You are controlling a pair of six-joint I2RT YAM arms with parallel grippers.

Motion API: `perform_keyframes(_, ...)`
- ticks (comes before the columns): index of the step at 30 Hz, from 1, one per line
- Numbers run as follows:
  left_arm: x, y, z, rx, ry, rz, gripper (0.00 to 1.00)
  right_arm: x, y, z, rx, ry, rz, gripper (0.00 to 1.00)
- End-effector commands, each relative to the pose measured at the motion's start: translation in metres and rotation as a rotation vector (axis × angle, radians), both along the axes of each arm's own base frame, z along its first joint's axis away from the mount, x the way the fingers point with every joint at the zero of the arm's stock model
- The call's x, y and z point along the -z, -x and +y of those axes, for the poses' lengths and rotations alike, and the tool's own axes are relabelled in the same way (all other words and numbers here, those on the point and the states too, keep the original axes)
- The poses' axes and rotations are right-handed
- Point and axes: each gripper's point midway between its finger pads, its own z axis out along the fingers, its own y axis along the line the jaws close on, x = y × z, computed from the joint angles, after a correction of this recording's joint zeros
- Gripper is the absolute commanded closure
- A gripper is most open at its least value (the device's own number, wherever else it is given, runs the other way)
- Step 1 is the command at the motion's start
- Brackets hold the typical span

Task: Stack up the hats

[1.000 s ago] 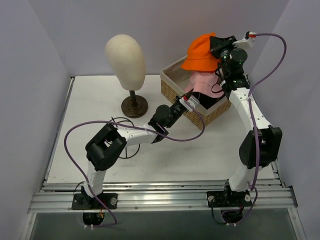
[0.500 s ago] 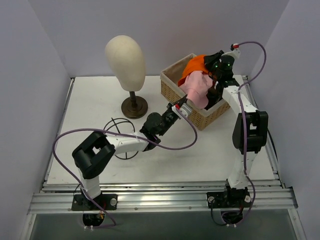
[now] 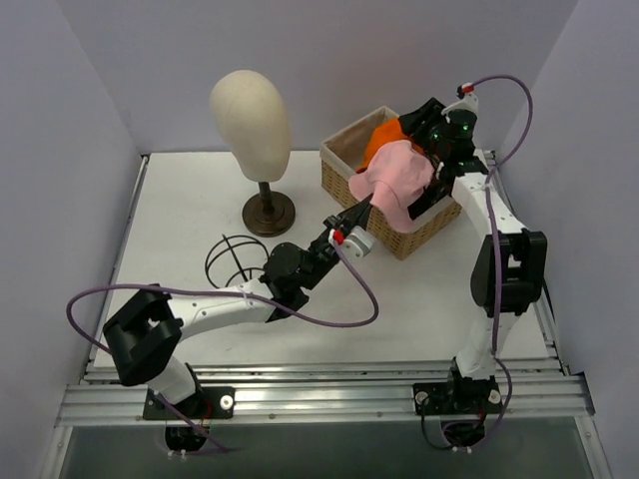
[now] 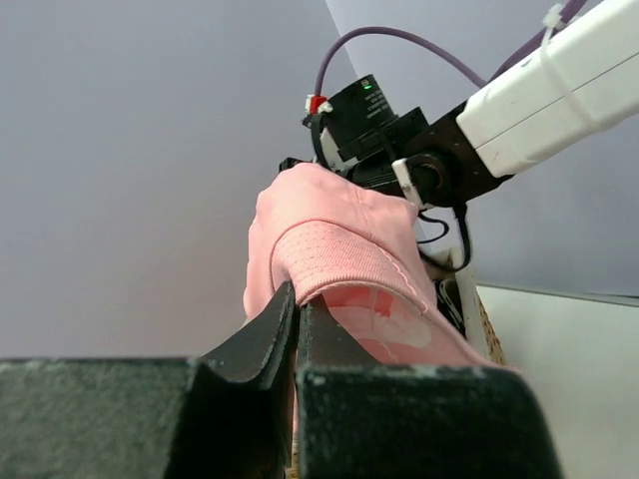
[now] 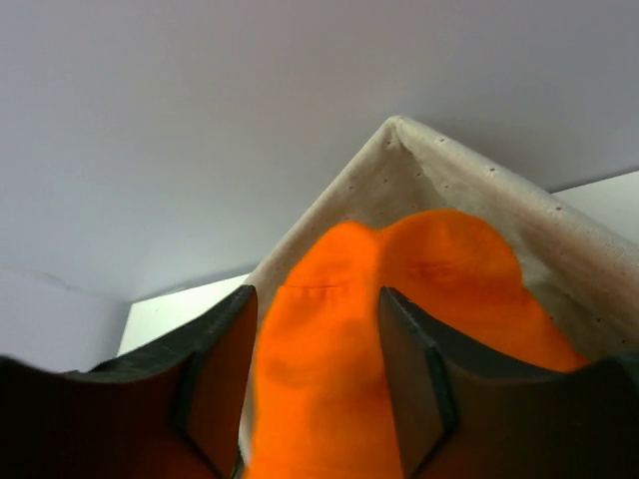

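Pink fabric bucket hat (image 3: 397, 180) hangs over the woven wicker basket (image 3: 344, 178), its brim clenched in your left claw (image 4: 297, 299). Your right claw (image 5: 315, 299) is released, fingers apart above the bright orange bucket hat (image 5: 399, 289), which lies in the basket's corner.

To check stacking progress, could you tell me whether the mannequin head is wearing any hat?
No, the cream mannequin head stands bare on its dark stand, with nothing on it.
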Motion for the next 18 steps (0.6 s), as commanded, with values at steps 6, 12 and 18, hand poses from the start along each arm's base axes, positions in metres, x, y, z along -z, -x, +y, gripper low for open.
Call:
perform_keyframes(6,-0.063,0.03,0.048,-0.015,0.118,-0.073,0.98,-0.12,0.081,0.0,-0.242,-0.004,-0.222,0.43)
perform_keyframes(12,-0.09,0.053,0.084,-0.001,0.165,-0.079,0.98,-0.151,0.135,0.023,-0.447,-0.015,-0.312,0.43)
perform_keyframes(18,-0.105,0.07,0.118,0.005,0.181,-0.051,0.98,-0.157,0.217,0.052,-0.654,-0.022,-0.431,0.41)
